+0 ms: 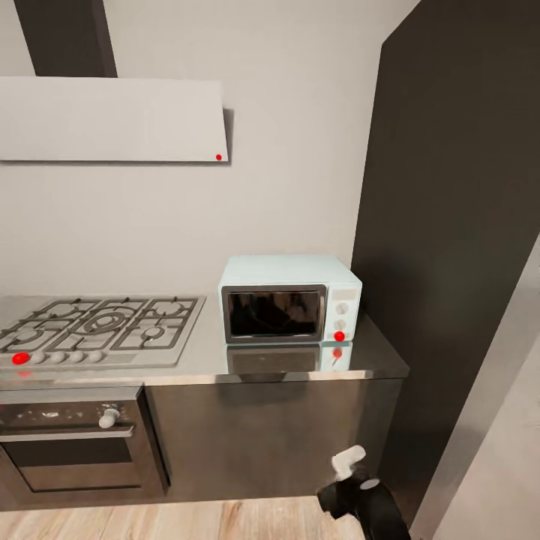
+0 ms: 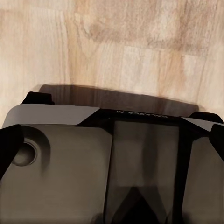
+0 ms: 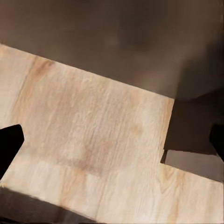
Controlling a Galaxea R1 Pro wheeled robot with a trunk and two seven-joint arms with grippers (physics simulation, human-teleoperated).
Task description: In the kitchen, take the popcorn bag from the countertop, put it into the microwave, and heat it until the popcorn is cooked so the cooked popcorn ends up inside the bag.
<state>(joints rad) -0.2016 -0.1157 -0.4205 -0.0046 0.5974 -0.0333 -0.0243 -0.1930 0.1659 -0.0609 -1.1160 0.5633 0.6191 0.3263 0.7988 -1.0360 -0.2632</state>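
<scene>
While the head camera looks forward and down into the kitchen, a pale grey wall [image 1: 300, 187] fills most of the far side, and a tall dark cabinet panel [image 1: 457, 225] rises at the right. A white slab hood [image 1: 112, 120] hangs on the wall at upper left, with a small red dot at its lower right corner. Below runs the countertop [image 1: 300, 364], a grey steel-look surface that ends against the tall panel, with dark glossy cabinet fronts [image 1: 270, 435] under it. Light wood floor [image 1: 187, 521] shows along the near edge.

Set into the worktop at the left is a steel gas hob [image 1: 101, 326] with grey grates and a row of knobs along its near edge, the leftmost marked red. Under it sits a black-and-steel oven [image 1: 75, 442] with a pale knob and a bar handle.

On the right part of the countertop, against the wall and just right of the hob, stands the microwave [image 1: 289, 298], pale mint-blue, its dark glass door closed, its white knob panel at the right with a red dot low on it. Its front reflects in the steel below.

At the near right, low in the head view, part of a black and white arm [image 1: 356, 491] shows above the floor.

The left wrist view looks down on the robot's grey and black base [image 2: 60, 163] and the wood floor beyond; dark fingertips [image 2: 9, 144] sit at opposite edges, so the left gripper's jaws stand apart. The right wrist view shows wood floor and a dark cabinet front, with dark fingertips [image 3: 9, 144] at opposite edges, jaws likewise apart.
</scene>
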